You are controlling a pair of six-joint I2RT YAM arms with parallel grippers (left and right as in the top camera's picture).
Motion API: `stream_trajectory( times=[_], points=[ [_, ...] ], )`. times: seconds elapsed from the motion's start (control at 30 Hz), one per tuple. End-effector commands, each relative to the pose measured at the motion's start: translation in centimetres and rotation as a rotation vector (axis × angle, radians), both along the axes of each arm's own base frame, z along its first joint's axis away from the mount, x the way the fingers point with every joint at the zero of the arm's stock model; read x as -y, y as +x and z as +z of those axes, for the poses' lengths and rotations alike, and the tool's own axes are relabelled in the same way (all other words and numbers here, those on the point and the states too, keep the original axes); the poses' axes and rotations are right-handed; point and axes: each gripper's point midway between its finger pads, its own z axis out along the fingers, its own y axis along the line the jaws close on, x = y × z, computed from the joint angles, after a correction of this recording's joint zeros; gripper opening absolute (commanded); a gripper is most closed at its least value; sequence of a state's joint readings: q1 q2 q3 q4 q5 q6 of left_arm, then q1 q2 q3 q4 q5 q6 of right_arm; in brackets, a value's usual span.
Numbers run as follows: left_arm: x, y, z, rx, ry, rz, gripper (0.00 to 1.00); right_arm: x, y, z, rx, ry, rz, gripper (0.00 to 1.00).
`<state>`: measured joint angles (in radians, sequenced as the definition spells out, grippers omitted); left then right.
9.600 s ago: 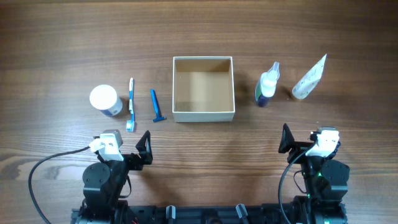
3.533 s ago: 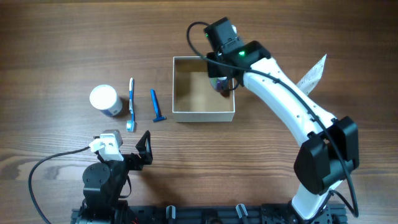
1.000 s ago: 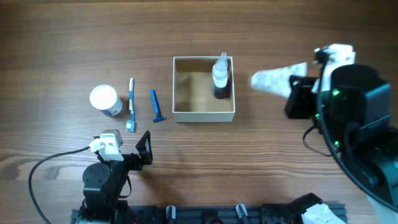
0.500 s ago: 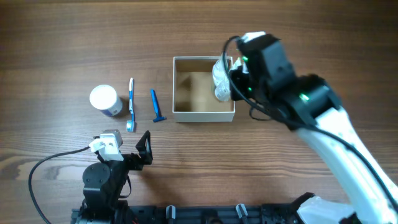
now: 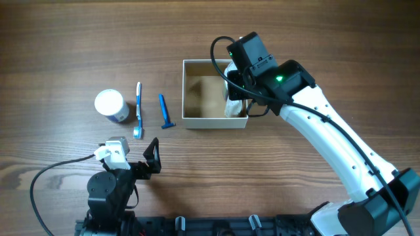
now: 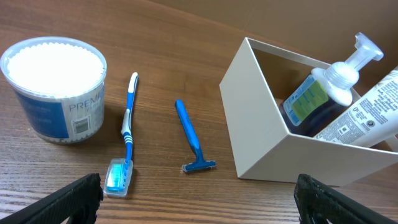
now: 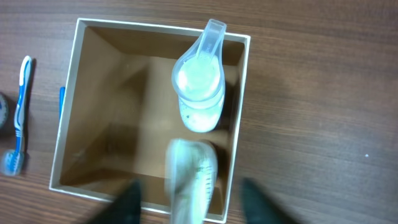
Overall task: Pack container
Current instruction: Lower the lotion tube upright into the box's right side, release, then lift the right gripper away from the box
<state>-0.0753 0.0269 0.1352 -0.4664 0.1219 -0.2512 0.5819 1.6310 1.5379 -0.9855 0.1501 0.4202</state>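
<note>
The container (image 5: 197, 121) is a square white-walled box with a tan inside, at mid table. A pump bottle (image 7: 199, 93) stands in its right side. A white tube (image 7: 189, 180) lies blurred in the box just in front of the bottle. My right gripper (image 5: 239, 88) hovers over the box's right part. Its fingers (image 7: 193, 199) are spread wide on either side of the tube, apart from it. My left gripper (image 5: 152, 157) rests open and empty at the front left. The left wrist view shows the box (image 6: 255, 124), the bottle (image 6: 317, 93) and the tube (image 6: 367, 118).
Left of the box lie a blue razor (image 5: 164, 111), a blue-and-white toothbrush (image 5: 138, 108) and a round white-lidded jar (image 5: 110, 105). They also show in the left wrist view: the razor (image 6: 189, 134), the toothbrush (image 6: 127, 124) and the jar (image 6: 56, 87).
My right arm carried the white tube from the right side over to the box. The tube now sits in the box by the bottle, and the jaws stand open around it.
</note>
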Motion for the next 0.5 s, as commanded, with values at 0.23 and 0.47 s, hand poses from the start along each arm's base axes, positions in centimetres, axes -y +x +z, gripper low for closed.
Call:
stream_trajectory(
  times=[0.23, 0.47],
  points=[
    [0.0, 0.0, 0.2, 0.011, 0.007, -0.004, 1.0, 4.8, 0.1, 7.6, 0.209, 0.051, -0.143, 0.79],
    [0.0, 0.0, 0.2, 0.011, 0.007, -0.004, 1.0, 14.9, -0.9, 12.6, 0.28, 0.231, -0.372, 0.83]
  ],
)
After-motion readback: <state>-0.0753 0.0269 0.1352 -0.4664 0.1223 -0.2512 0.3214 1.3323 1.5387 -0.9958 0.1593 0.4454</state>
